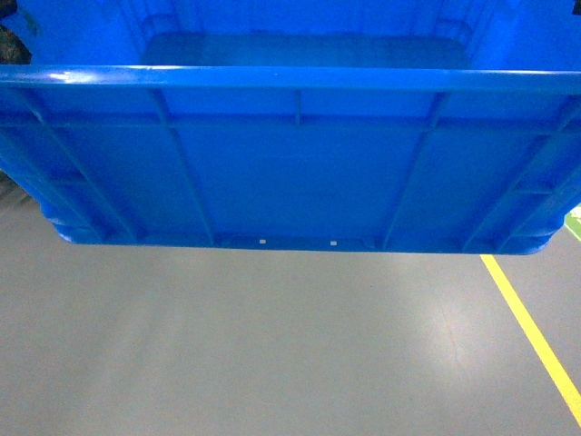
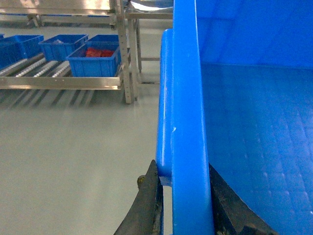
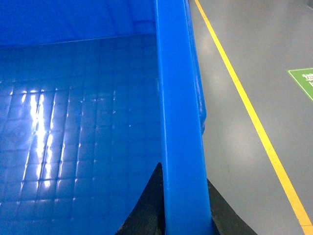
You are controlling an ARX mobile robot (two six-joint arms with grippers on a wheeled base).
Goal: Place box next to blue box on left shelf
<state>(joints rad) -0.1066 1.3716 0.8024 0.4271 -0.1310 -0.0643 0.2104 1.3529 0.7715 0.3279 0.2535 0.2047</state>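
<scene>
The box (image 1: 290,173), a large bright blue open-top crate, is held off the floor and fills the upper head view. My left gripper (image 2: 182,166) is shut on the box's left rim (image 2: 188,98), one finger inside and one outside. My right gripper (image 3: 182,171) is shut on the opposite rim (image 3: 178,122) in the same way. The left shelf (image 2: 58,82), a steel roller rack, stands far off at the upper left of the left wrist view. It carries several small blue boxes, the nearest (image 2: 95,63) holding red items. Both grippers show only in part in the head view.
Grey floor lies below the box. A yellow line (image 1: 536,336) runs along the right, with a green floor marking (image 3: 303,81) beyond it. A steel upright post (image 2: 124,54) stands at the rack's right end, with another steel frame behind it.
</scene>
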